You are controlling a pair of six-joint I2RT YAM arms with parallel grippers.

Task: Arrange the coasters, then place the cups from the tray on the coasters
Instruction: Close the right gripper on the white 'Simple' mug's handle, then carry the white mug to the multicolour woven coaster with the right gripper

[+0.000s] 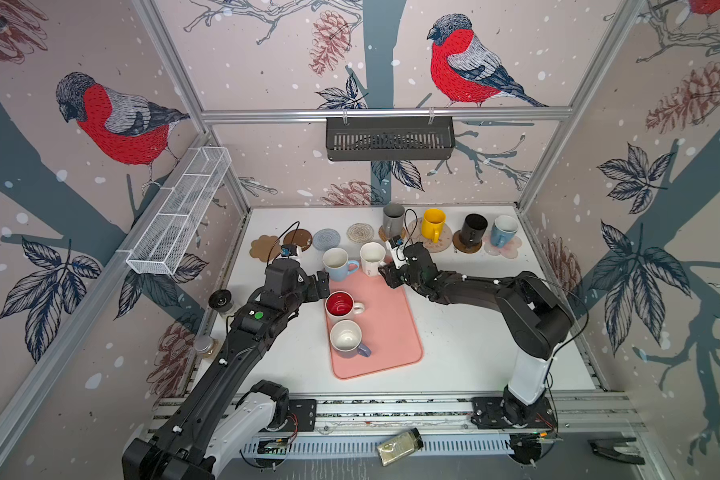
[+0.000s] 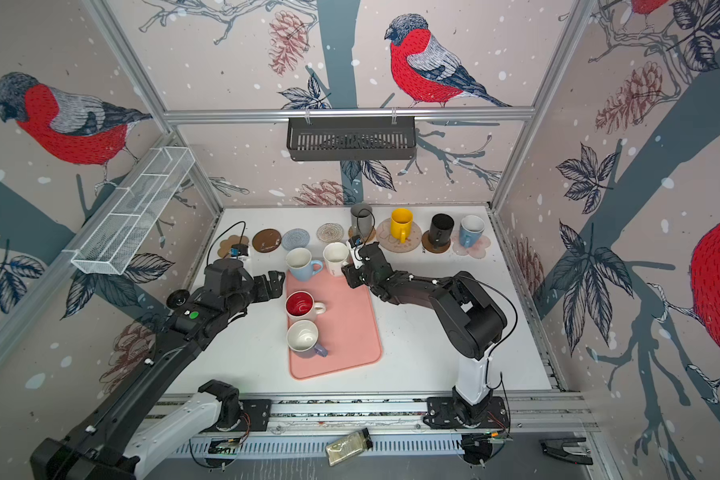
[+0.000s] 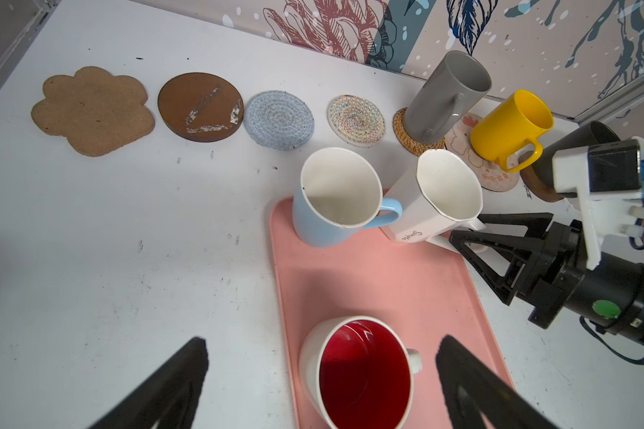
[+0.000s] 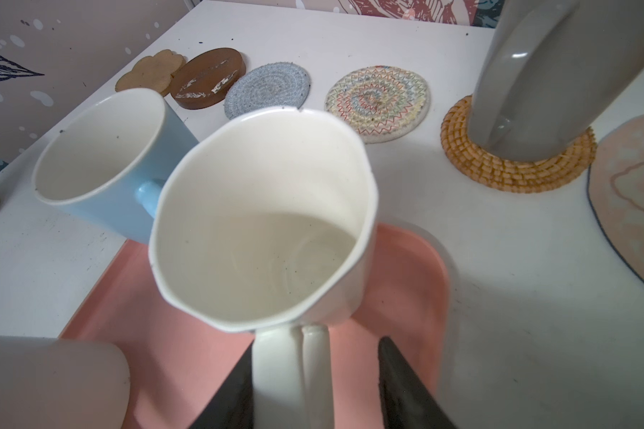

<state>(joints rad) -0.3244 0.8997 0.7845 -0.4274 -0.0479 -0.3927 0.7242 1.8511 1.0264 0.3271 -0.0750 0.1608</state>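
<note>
The pink tray (image 1: 391, 332) holds a lavender mug (image 1: 347, 338) and a red-lined white mug (image 1: 341, 305). At its far edge stand a light blue mug (image 1: 337, 264) and a white mug (image 1: 371, 257). My right gripper (image 4: 318, 343) straddles the white mug's handle (image 4: 294, 371): one finger touches it, the other shows a gap. My left gripper (image 3: 323, 338) hangs open over the red-lined mug (image 3: 361, 371). In the back row the paw (image 1: 264, 248), brown (image 1: 298, 239), blue-grey (image 1: 326, 240) and cream (image 1: 360, 232) coasters are bare. Grey (image 1: 393, 218), yellow (image 1: 432, 224), black (image 1: 472, 230) and blue (image 1: 503, 230) mugs stand on coasters.
Two spice jars (image 1: 220, 300) (image 1: 204, 345) stand at the table's left edge, beside my left arm. Another jar (image 1: 400, 446) lies on the front rail. A white wire basket (image 1: 179, 212) and a black shelf (image 1: 389, 137) hang on the walls.
</note>
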